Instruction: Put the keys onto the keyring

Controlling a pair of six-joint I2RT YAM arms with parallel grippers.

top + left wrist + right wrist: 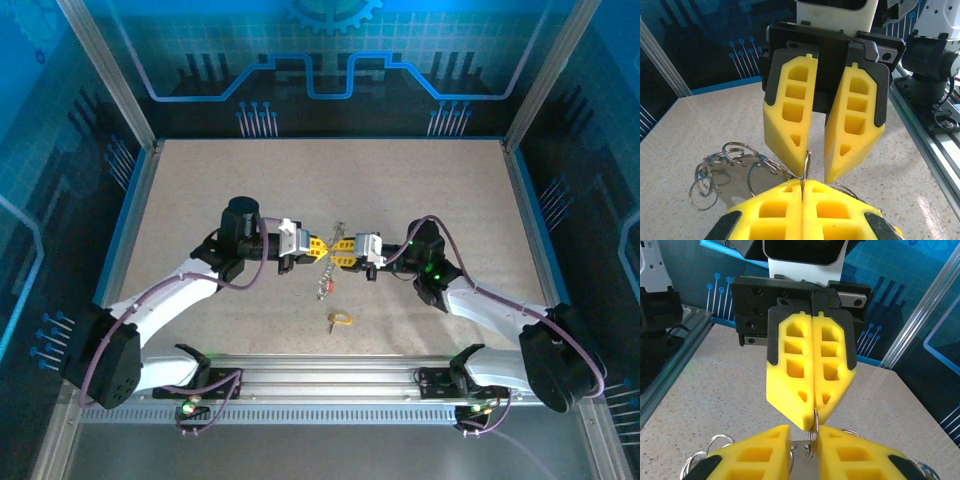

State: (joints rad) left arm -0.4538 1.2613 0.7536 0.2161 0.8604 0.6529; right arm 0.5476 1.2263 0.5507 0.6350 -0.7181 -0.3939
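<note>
Beige speckled table top (200,200) carries the whole scene, with the left arm (170,290) and right arm (490,305) reaching inward from the near edge and meeting nose to nose near its middle.

The left gripper (320,248) has its yellow pads pressed flat together, and a thin silver loop of the keyring (806,161) stands up out of the seam between them, pinched by its edge. The right gripper (341,252) faces it tip to tip with its fingers a little apart. The same loop sits in that gap, close against one pad, and nothing looks clamped.

From the right wrist camera, the loop (813,437) runs from the left gripper's closed tips (814,416) down between the right gripper's own spread fingers (804,436).

A cluster of small silver rings (715,170) and a flat metal piece hang beside the left pads. In the top view a short chain (324,283) dangles below the grippers.

A yellow-headed key (340,320) lies on the table nearer the bases, apart from both grippers.
</note>
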